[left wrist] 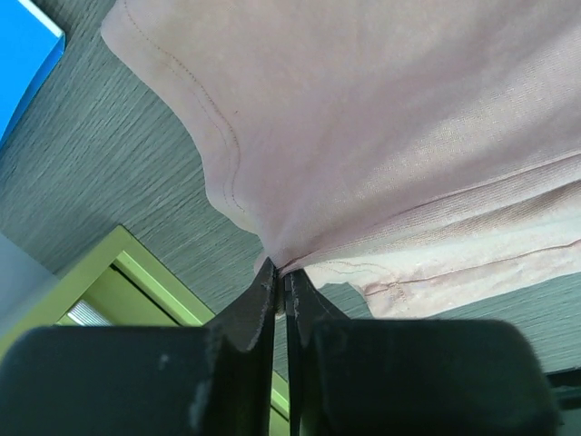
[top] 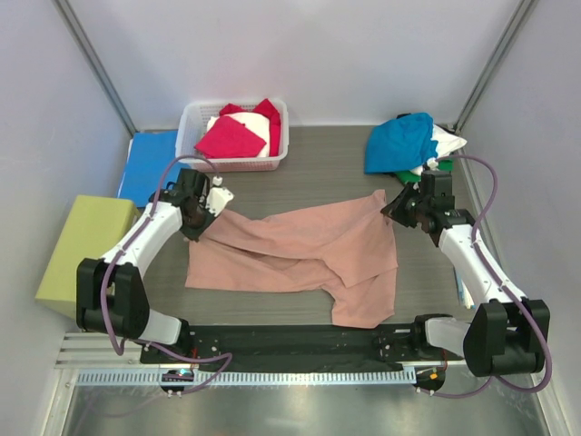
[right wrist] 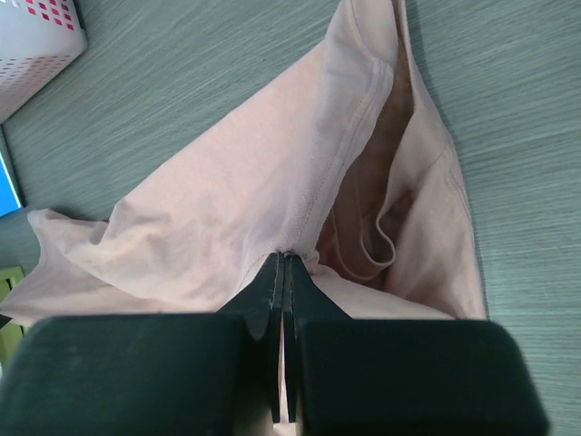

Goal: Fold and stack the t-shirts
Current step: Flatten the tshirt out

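t-shirt | dusty pink | wrinkled, partly folded over | stitched hems visible

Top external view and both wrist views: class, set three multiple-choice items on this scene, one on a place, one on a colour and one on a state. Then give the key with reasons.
1. Where on the table does the white basket stand?
A. Far side, left of centre.
B. Near edge, centre.
C. Far right corner.

2. What colour is the t-shirt spread out mid-table?
A. Black.
B. Dusty pink.
C. Green.

3. How are the left gripper and the right gripper?
A. Both open above the cloth.
B. Left shut, right open.
C. Both shut on the t-shirt.

Key:
1 A: the top view shows the basket at the far side, left of centre.
2 B: every view shows the cloth as dusty pink.
3 C: each wrist view shows closed jaws pinching pink cloth at their tips.
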{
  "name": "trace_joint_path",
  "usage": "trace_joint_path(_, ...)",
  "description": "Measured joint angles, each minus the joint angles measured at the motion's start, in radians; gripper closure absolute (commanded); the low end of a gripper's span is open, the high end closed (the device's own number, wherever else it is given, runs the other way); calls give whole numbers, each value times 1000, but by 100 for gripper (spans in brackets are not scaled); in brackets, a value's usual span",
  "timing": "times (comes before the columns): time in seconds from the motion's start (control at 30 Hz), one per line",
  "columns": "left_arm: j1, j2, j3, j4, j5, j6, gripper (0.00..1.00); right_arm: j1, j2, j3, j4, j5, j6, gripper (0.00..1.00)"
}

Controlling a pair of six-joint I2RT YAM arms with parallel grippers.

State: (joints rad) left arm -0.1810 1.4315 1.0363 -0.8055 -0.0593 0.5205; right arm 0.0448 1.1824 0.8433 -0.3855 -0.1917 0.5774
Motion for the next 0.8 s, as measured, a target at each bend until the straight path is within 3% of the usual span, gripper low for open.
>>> trace_joint_path(0.13,0,0,-8,-3,-2,6,89,0,1,-1,-14,-3,0,99)
trace_joint_path(0.27,0,0,-38,-2,-9,9,66,1,1,-5,-19,-3,0,99)
trace_joint_path(0.33,0,0,-48,-5,-9,13,77,1,1,-8,-21,-3,0,99)
trace_joint_path(0.37,0,0,-50,-6,-9,10,88,1,1,-8,-22,-3,0,99)
trace_joint_path(0.47,1,0,-50,-6,-9,8,98,1,1,-8,-24,-3,0,99)
trace_joint_path(0.8,1,0,-54,-5,-9,8,100,1,0,-20,-30,-3,0,99)
